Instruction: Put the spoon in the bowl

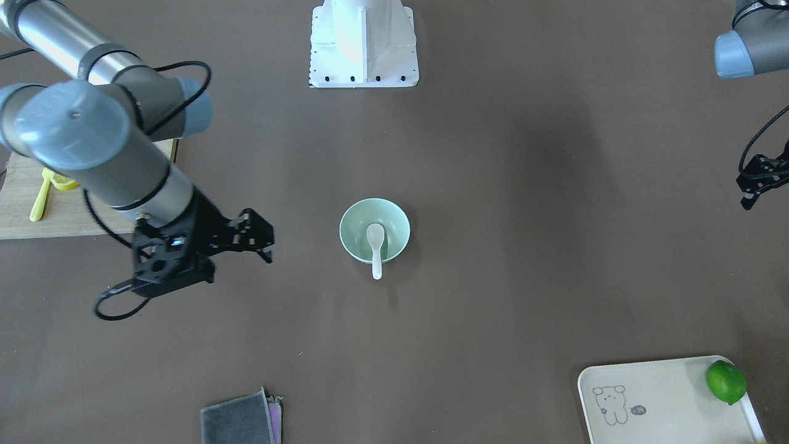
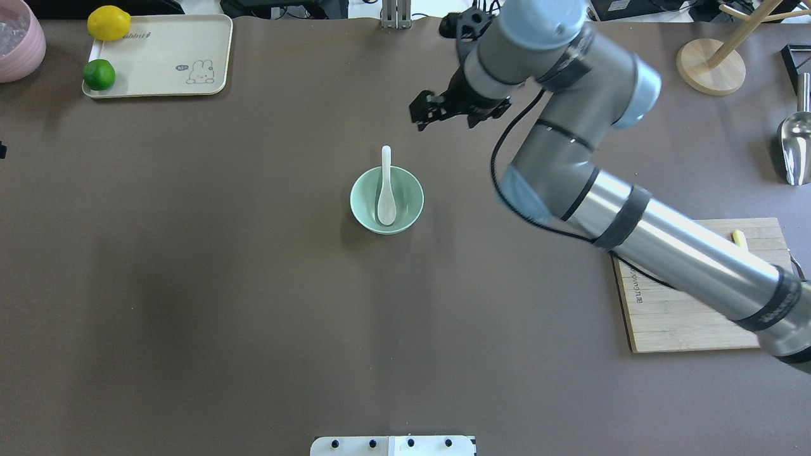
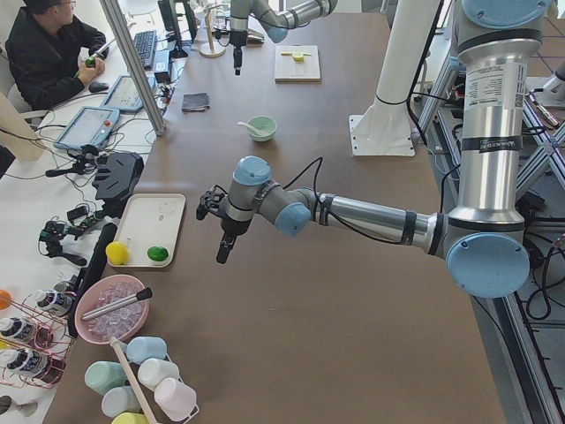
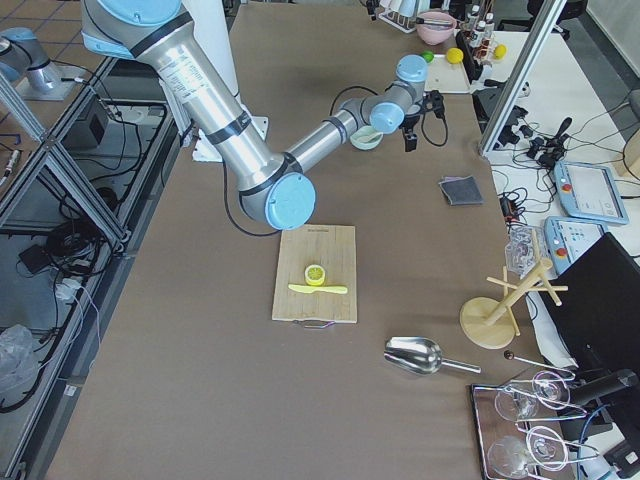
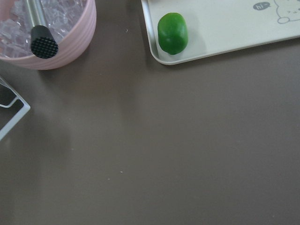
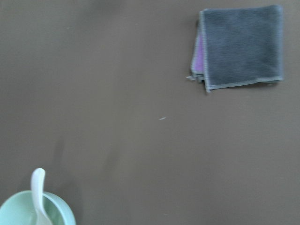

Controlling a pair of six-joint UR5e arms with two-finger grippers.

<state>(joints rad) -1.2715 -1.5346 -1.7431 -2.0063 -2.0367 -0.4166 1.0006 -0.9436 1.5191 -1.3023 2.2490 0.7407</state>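
The pale mint-green bowl stands at the table's middle; it also shows in the overhead view. The white spoon lies in it, scoop on the bowl's floor and handle resting over the rim away from the robot. My right gripper hovers open and empty, apart from the bowl, beyond it and to its right in the overhead view; it also shows in the front view. My left gripper hangs far off near the tray end, fingers apart, holding nothing.
A cream tray with a lime and a lemon sits at the far left corner. A folded grey cloth lies at the far edge. A wooden cutting board is under my right arm. A metal scoop lies far right.
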